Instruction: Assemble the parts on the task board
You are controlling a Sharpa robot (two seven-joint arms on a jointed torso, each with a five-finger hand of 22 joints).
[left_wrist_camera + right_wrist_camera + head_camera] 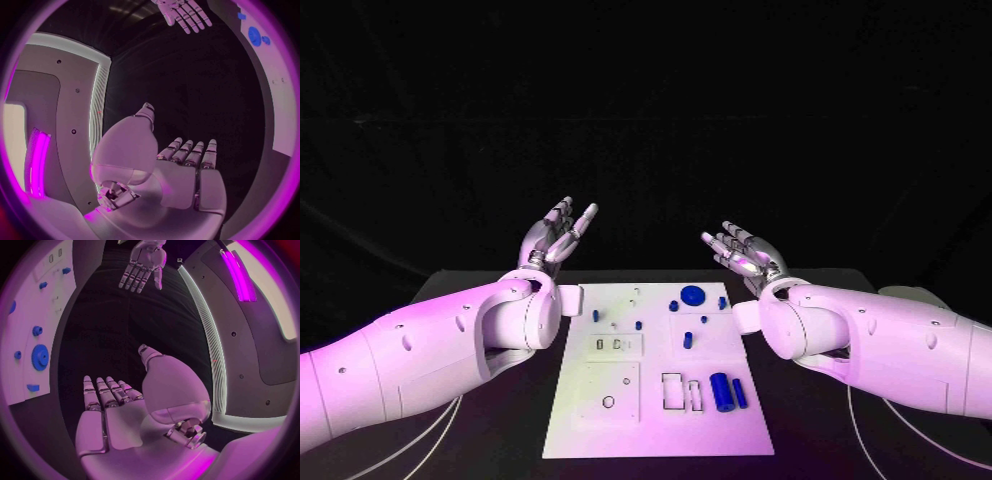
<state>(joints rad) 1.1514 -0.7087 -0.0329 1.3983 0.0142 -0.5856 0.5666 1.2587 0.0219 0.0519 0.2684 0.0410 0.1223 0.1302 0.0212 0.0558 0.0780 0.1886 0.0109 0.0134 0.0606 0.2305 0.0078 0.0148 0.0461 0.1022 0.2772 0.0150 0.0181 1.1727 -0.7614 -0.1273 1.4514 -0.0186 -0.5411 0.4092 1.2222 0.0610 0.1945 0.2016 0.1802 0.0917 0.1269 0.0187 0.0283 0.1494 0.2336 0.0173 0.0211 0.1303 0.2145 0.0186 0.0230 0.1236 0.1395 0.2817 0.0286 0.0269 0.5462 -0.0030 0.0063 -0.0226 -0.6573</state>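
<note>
A black table [502, 420] bears the white task board [625, 425].

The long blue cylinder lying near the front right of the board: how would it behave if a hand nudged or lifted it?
The blue cylinder lies on its side on the flat task board, so a sideways nudge would probably roll it. It looks rigid and smooth, so likely stiff and somewhat slippery. Being small, it is probably light.

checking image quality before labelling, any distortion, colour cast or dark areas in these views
Head view: pink-violet light tints both arms and the task board; the background is black. Left wrist view: fisheye bends the board edge, the left hand looms large. Right wrist view: same curving, with bright magenta glare behind the right hand.
</note>
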